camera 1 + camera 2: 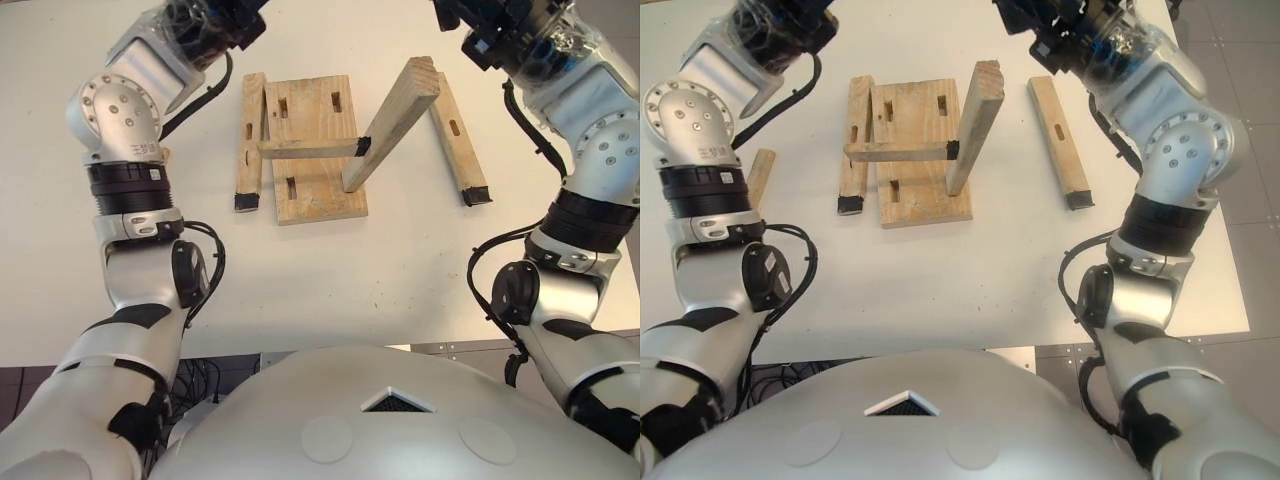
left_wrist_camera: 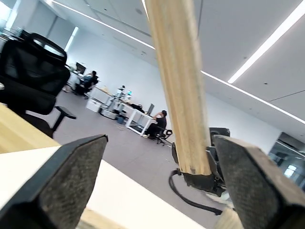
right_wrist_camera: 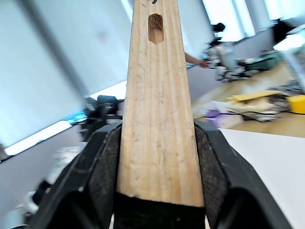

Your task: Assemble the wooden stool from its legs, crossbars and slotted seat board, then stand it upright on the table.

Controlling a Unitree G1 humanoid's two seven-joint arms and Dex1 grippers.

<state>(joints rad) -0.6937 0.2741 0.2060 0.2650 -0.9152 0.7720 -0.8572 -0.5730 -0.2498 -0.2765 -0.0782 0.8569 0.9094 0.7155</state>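
Both arms are bent at the elbow, with the forearms raised forward over the worktop (image 1: 400, 290). The seat board (image 1: 330, 195) lies flat on the worktop, slots facing up. The left leg (image 1: 250, 140) lies along the board's left edge, its black cap toward the robot. The standing leg (image 1: 395, 120) rests its foot on the board's right part. The crossbar (image 1: 305, 149) runs between these two legs. The loose leg (image 1: 460, 150) lies on the worktop to the right, apart from the board. Farther out, the right tool (image 3: 159, 138) is clamped on the held leg (image 3: 155, 86), one finger against each side near its black-capped end. The left tool (image 2: 159, 157) has its fingers (image 2: 71, 181) spread apart, and the held leg shows between them.
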